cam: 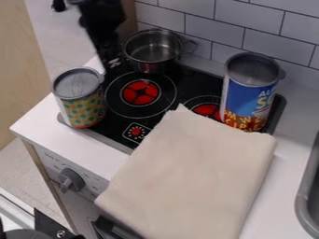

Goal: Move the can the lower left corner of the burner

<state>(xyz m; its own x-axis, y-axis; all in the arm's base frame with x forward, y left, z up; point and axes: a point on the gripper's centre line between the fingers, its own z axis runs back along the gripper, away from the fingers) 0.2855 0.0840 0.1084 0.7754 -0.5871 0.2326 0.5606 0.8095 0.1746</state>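
Note:
The black gripper (107, 46) hangs at the upper left, over the back left of the stove, just left of the metal pot. Below and left of it, a can with a teal and yellow pattern and a grey lid (82, 105) stands upright on the lower left corner of the black burner surface (117, 128), apart from the gripper. A taller blue and red can with a grey lid (248, 95) stands upright at the burner's right side, partly covering the right red ring.
A steel pot (152, 52) sits at the burner's back, near the tiled wall. A beige cloth (193, 179) covers the burner's front right and the counter's front. A sink rim (303, 205) is at the right edge.

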